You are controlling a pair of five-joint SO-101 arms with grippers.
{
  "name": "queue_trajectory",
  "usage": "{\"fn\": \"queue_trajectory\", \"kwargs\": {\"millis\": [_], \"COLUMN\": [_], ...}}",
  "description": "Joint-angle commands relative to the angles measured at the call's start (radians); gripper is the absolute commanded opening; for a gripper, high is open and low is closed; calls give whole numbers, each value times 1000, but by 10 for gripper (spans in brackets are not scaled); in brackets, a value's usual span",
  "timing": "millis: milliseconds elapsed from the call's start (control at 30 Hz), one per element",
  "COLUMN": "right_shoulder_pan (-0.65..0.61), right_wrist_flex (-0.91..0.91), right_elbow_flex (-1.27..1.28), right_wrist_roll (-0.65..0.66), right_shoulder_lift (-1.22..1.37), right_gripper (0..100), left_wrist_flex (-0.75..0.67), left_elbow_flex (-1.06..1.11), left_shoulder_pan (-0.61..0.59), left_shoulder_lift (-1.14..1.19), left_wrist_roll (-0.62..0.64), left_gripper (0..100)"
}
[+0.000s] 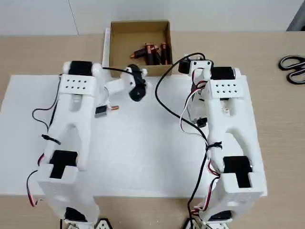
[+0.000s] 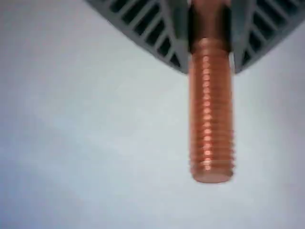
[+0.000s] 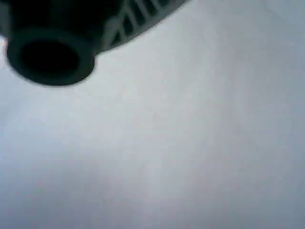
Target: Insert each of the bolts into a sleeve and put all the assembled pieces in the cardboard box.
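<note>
A copper bolt [image 2: 209,114] is sticking out of the left gripper [image 2: 209,64], whose fingers are clamping its upper end over the white board [image 1: 143,157]. The right gripper [image 3: 71,24] is holding a black sleeve [image 3: 50,57], fingers closed around it. Assembled pieces [image 1: 152,52] are lying in the cardboard box [image 1: 114,47] beyond both arms. Scissors [image 1: 293,67] are lying on the table [image 1: 38,52].

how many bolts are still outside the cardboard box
1. The copper bolt is held in the left gripper over the white board, near the cardboard box. The right gripper holds a black sleeve. Others may hide beneath the arms.
</note>
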Motion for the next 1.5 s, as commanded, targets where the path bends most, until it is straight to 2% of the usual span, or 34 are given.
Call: {"fn": "queue_trajectory", "kwargs": {"millis": [0, 200, 433, 567, 700, 933, 1133, 1200, 1467], "right_shoulder_pan": [2, 7, 4, 2, 2, 1, 1, 1, 2], "right_wrist_flex": [12, 13, 13, 13, 13, 13, 13, 13, 35], "right_elbow_flex": [-3, -3, -3, -3, -3, -5, -6, -6, -6], "right_wrist_roll": [0, 0, 0, -2, -2, 0, 2, 2, 5], "right_shoulder_lift": [-59, -59, -59, -59, -59, -65, -67, -67, -67], "right_gripper": [4, 4, 4, 4, 4, 4, 4, 4, 4], "left_wrist_flex": [-98, -176, -183, -183, -180, -175, -176, -161, 89], "left_elbow_flex": [2, -1, 1, 1, -1, -1, -1, -1, 5], "left_shoulder_pan": [-25, -20, -23, -21, -28, -28, -29, -29, -28], "left_shoulder_lift": [11, 115, 206, 242, 236, 87, -147, -229, -454], "left_wrist_roll": [-25, -25, -21, -21, -21, -12, 161, 256, 686], "left_gripper": [7, 10, 17, 91, 161, 171, 171, 171, 171]}}
